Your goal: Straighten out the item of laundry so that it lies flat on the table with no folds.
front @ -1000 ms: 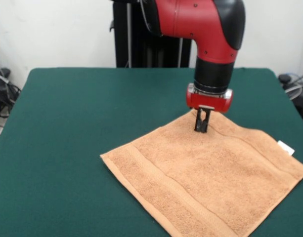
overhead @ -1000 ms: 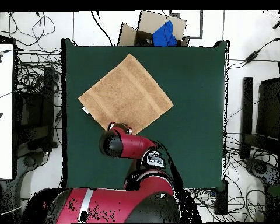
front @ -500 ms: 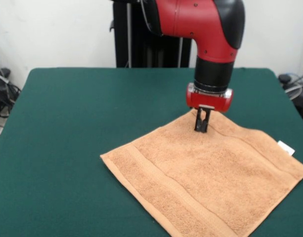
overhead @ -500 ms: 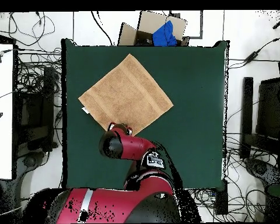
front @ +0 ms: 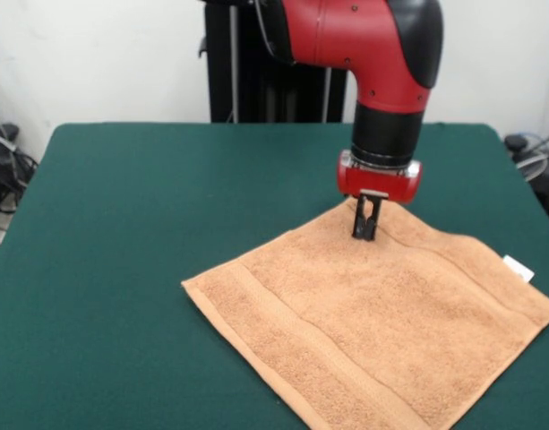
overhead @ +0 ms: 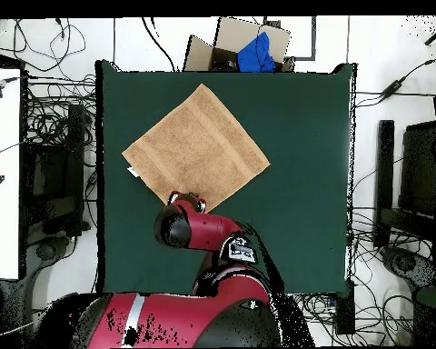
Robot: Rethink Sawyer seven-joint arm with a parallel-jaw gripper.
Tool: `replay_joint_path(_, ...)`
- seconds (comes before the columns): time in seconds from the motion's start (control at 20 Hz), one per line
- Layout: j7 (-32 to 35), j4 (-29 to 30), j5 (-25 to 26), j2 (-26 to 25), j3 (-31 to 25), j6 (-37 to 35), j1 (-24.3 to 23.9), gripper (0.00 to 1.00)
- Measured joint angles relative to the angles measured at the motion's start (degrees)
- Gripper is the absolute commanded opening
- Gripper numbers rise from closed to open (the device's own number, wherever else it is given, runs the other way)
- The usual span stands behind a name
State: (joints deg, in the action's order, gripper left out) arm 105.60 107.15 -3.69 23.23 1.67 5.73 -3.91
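Towel [front: 373, 309]: spread flat on the table [front: 131, 224], no folds seen
Gripper [front: 366, 235]: jaws nearly closed at the towel's far corner; grip cannot be told
Left: apparently only release

An orange-tan towel [front: 373, 327] is lying spread flat on the green table [front: 149, 224], white tag [front: 518, 268] showing at its right corner, while the robot's gripper [front: 365, 235] is touching its far corner, fingers close together
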Motion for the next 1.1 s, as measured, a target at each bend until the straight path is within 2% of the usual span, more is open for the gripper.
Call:
replay_joint_path(0.85, 0.0, 0.1, 1.2, 0.1, 0.0, 0.0, -0.1, 0.0)
replay_joint_path(1.1, 0.0, 1.9, 1.8, 0.6, 0.0, -0.5, -0.5, 0.0)
